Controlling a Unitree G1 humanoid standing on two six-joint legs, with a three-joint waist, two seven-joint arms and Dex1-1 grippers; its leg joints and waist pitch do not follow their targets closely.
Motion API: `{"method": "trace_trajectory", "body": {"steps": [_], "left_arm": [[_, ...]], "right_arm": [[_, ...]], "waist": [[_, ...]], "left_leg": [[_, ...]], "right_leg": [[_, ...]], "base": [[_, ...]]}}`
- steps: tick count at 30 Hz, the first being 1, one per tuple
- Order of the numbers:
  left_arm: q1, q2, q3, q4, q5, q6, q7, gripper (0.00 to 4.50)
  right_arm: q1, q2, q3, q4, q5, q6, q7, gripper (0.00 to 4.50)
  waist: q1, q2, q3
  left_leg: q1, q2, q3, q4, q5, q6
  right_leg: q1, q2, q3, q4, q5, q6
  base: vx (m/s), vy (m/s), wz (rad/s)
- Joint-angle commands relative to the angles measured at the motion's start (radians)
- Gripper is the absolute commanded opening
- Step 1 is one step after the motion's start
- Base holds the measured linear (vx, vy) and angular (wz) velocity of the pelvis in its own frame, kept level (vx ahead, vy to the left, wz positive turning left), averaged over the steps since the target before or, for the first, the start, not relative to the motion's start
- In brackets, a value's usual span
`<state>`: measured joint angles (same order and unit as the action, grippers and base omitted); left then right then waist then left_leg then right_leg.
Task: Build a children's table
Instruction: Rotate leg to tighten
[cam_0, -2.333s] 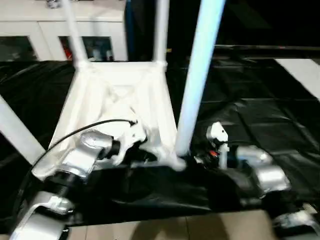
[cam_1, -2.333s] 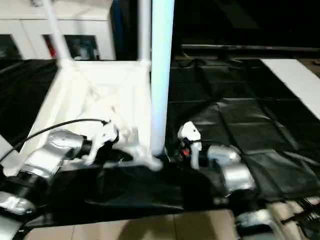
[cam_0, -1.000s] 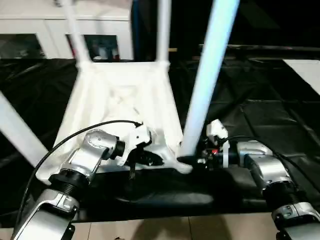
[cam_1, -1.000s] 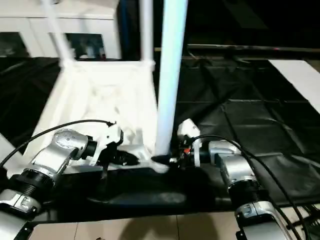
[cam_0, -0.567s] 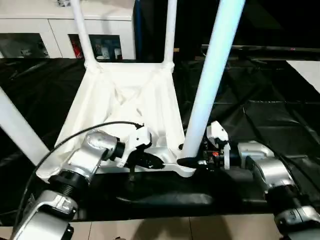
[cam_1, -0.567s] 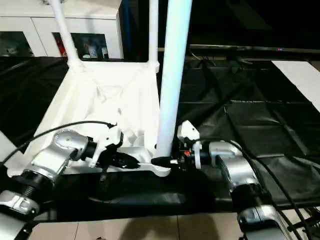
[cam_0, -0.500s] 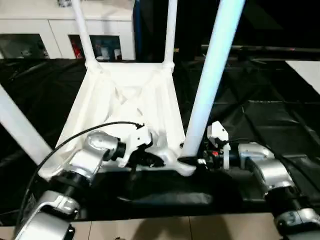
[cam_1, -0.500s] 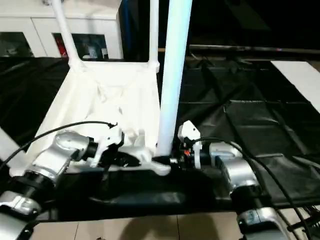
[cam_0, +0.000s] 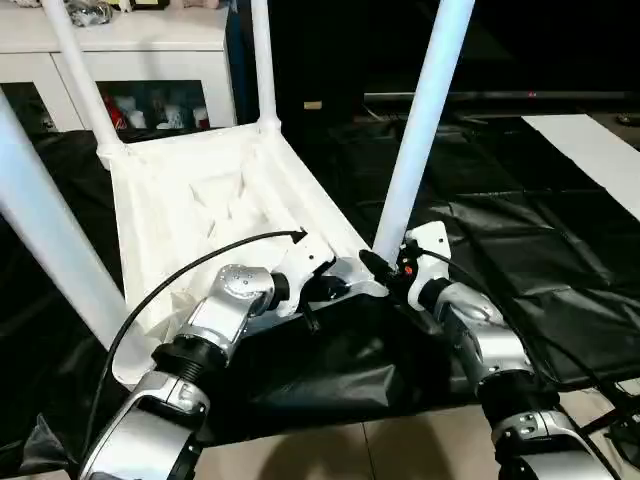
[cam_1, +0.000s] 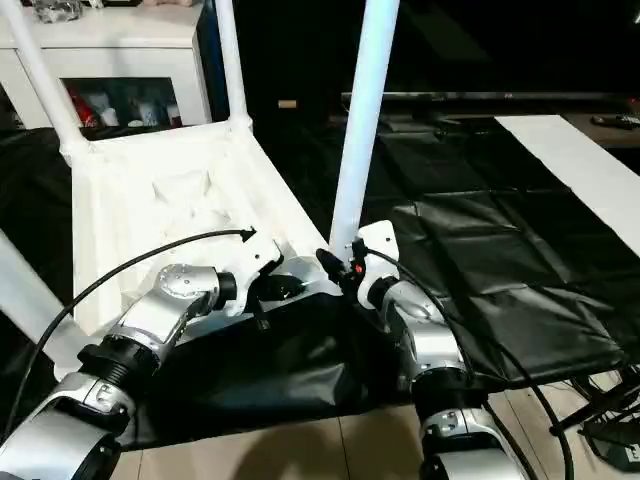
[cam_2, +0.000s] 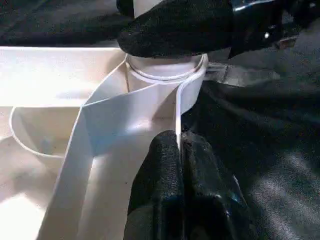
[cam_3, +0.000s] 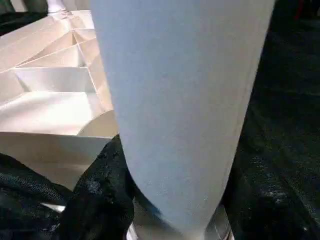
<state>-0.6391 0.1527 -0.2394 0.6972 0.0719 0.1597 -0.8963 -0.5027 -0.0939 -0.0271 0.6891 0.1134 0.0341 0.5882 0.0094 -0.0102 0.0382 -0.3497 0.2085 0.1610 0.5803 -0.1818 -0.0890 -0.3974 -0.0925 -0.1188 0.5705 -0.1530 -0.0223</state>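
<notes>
small all-white plastic children's table (cam_0: 215, 205), upside down on black crinkled sheeting (cam_0: 520, 250), ribbed underside up and four round tapering legs standing in the corner sockets. near right leg (cam_0: 420, 130) rising tall from its socket at the near right corner, right at the table's edge. left gripper (cam_0: 335, 290) pinching the thin rim wall (cam_2: 178, 112) just beside that socket, fingers (cam_2: 162, 170) nearly closed with the wall between them. right gripper (cam_1: 335, 268) at the foot of the same leg, black fingers (cam_3: 100, 190) half spread and wrapped around its base. open black sheeting to the right of the leg, a white panel (cam_0: 590, 150) at its far right edge. white glass-door cabinet (cam_0: 130, 60) close behind the far legs. pale floor tiles (cam_0: 340, 450) along the near edge of the sheeting.
</notes>
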Motion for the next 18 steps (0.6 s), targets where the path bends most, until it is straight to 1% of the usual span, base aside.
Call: {"method": "trace_trajectory", "body": {"steps": [1,2,3,4,5,6,7,8,9,10,11,12,13,14,15,16,17,18], "left_arm": [[-0.040,-0.061,-0.049,-0.035,-0.029,-0.037,-0.039,0.00],[-0.036,-0.042,-0.051,-0.041,-0.030,-0.039,-0.065,0.00],[-0.034,-0.032,-0.053,-0.043,-0.030,-0.040,-0.077,0.00],[-0.032,-0.022,-0.055,-0.046,-0.030,-0.041,-0.091,0.00],[-0.028,-0.011,-0.056,-0.051,-0.030,-0.044,-0.108,0.00],[-0.023,0.003,-0.058,-0.060,-0.032,-0.041,-0.131,0.00],[-0.018,0.018,-0.062,-0.070,-0.034,-0.041,-0.156,0.00],[-0.009,0.041,-0.067,-0.086,-0.039,-0.043,-0.195,0.00],[-0.002,0.055,-0.071,-0.098,-0.044,-0.038,-0.222,0.00],[0.005,0.070,-0.074,-0.111,-0.048,-0.037,-0.252,0.00],[0.014,0.088,-0.078,-0.125,-0.051,-0.041,-0.288,0.00],[0.023,0.111,-0.085,-0.135,-0.048,-0.047,-0.321,0.00],[0.026,0.119,-0.086,-0.138,-0.046,-0.050,-0.333,0.00],[0.035,0.141,-0.094,-0.145,-0.042,-0.057,-0.365,0.00],[0.037,0.146,-0.096,-0.148,-0.043,-0.058,-0.374,0.00],[0.043,0.160,-0.101,-0.157,-0.044,-0.057,-0.393,0.00],[0.049,0.172,-0.105,-0.166,-0.044,-0.055,-0.410,0.00],[0.052,0.181,-0.109,-0.173,-0.046,-0.054,-0.421,0.00]], "right_arm": [[0.024,0.094,0.120,-0.002,0.056,0.080,0.218,2.53],[0.028,0.070,0.126,-0.019,0.062,0.088,0.265,2.70],[0.030,0.056,0.131,-0.027,0.063,0.088,0.287,2.70],[0.031,0.039,0.136,-0.034,0.061,0.086,0.307,2.74],[0.031,0.021,0.140,-0.036,0.057,0.077,0.326,2.81],[0.030,-0.002,0.142,-0.042,0.060,0.077,0.353,2.91],[0.030,-0.026,0.143,-0.050,0.066,0.081,0.386,2.91],[0.028,-0.061,0.144,-0.059,0.074,0.088,0.437,2.91],[0.027,-0.085,0.148,-0.065,0.077,0.092,0.472,2.91],[0.028,-0.111,0.155,-0.074,0.074,0.095,0.512,2.91],[0.031,-0.147,0.167,-0.088,0.070,0.103,0.571,2.91],[0.034,-0.188,0.180,-0.101,0.068,0.115,0.637,2.91],[0.035,-0.202,0.184,-0.106,0.068,0.121,0.660,2.91],[0.034,-0.231,0.192,-0.109,0.063,0.123,0.701,2.91],[0.033,-0.236,0.193,-0.109,0.061,0.121,0.711,2.91],[0.031,-0.249,0.194,-0.109,0.057,0.117,0.729,2.91],[0.029,-0.257,0.196,-0.108,0.054,0.114,0.741,2.91],[0.027,-0.263,0.197,-0.108,0.054,0.113,0.751,2.91]], "waist": [[0.003,0.002,-0.049],[0.005,0.001,-0.053],[0.006,0.002,-0.053],[0.008,0.001,-0.055],[0.009,0.001,-0.056],[0.012,-0.002,-0.057],[0.015,0.000,-0.058],[0.020,-0.001,-0.062],[0.026,0.001,-0.061],[0.026,0.001,-0.061],[0.032,0.002,-0.061],[0.038,0.005,-0.061],[0.043,0.004,-0.061],[0.047,0.005,-0.059],[0.053,0.009,-0.060],[0.055,0.009,-0.059],[0.059,0.007,-0.058],[0.060,0.007,-0.057]], "left_leg": [[-0.002,0.013,-0.004,-0.073,-0.371,0.053],[-0.005,0.017,-0.004,-0.074,-0.346,0.060],[-0.006,0.017,-0.003,-0.074,-0.337,0.064],[-0.007,0.019,-0.002,-0.073,-0.314,0.069],[-0.008,0.020,-0.001,-0.073,-0.305,0.071],[-0.007,0.019,0.002,-0.071,-0.284,0.076],[-0.006,0.020,0.006,-0.068,-0.263,0.083],[-0.010,0.019,0.006,-0.066,-0.233,0.095],[-0.011,0.021,0.008,-0.065,-0.209,0.105],[-0.011,0.021,0.008,-0.065,-0.209,0.105],[-0.009,0.023,0.010,-0.065,-0.190,0.108],[-0.006,0.024,0.009,-0.066,-0.187,0.107],[-0.007,0.027,0.012,-0.064,-0.183,0.113],[-0.006,0.029,0.012,-0.065,-0.183,0.113],[-0.002,0.031,0.013,-0.065,-0.193,0.107],[0.000,0.031,0.014,-0.066,-0.197,0.102],[0.000,0.031,0.013,-0.069,-0.218,0.087],[0.001,0.031,0.014,-0.070,-0.226,0.083]], "right_leg": [[0.042,-0.051,0.038,-0.099,-0.521,-0.098],[0.046,-0.054,0.043,-0.091,-0.472,-0.117],[0.047,-0.053,0.044,-0.088,-0.451,-0.125],[0.048,-0.055,0.048,-0.081,-0.407,-0.144],[0.048,-0.054,0.049,-0.078,-0.385,-0.154],[0.049,-0.055,0.051,-0.074,-0.352,-0.171],[0.049,-0.055,0.053,-0.069,-0.318,-0.188],[0.059,-0.055,0.052,-0.063,-0.287,-0.198],[0.058,-0.055,0.054,-0.059,-0.256,-0.207],[0.058,-0.055,0.054,-0.059,-0.256,-0.207],[0.058,-0.053,0.053,-0.057,-0.235,-0.217],[0.058,-0.052,0.052,-0.056,-0.231,-0.219],[0.059,-0.049,0.052,-0.052,-0.215,-0.223],[0.058,-0.049,0.052,-0.052,-0.214,-0.224],[0.055,-0.051,0.053,-0.053,-0.220,-0.226],[0.053,-0.051,0.053,-0.053,-0.224,-0.227],[0.054,-0.052,0.053,-0.053,-0.247,-0.224],[0.052,-0.052,0.053,-0.055,-0.261,-0.219]], "base": [[0.000,0.000,0.00],[0.000,0.000,0.00],[0.000,0.000,0.00],[0.000,0.000,0.00],[0.000,0.000,0.00],[0.000,0.000,0.00],[0.000,0.000,0.00],[0.000,0.000,0.00],[0.000,0.000,0.00],[0.000,0.000,0.00],[0.000,0.000,0.00],[0.000,0.000,0.00],[0.000,0.000,0.00],[0.000,0.000,0.00],[0.000,0.000,0.00],[0.000,0.000,0.00],[0.000,0.000,0.00],[0.000,0.000,0.00]]}}
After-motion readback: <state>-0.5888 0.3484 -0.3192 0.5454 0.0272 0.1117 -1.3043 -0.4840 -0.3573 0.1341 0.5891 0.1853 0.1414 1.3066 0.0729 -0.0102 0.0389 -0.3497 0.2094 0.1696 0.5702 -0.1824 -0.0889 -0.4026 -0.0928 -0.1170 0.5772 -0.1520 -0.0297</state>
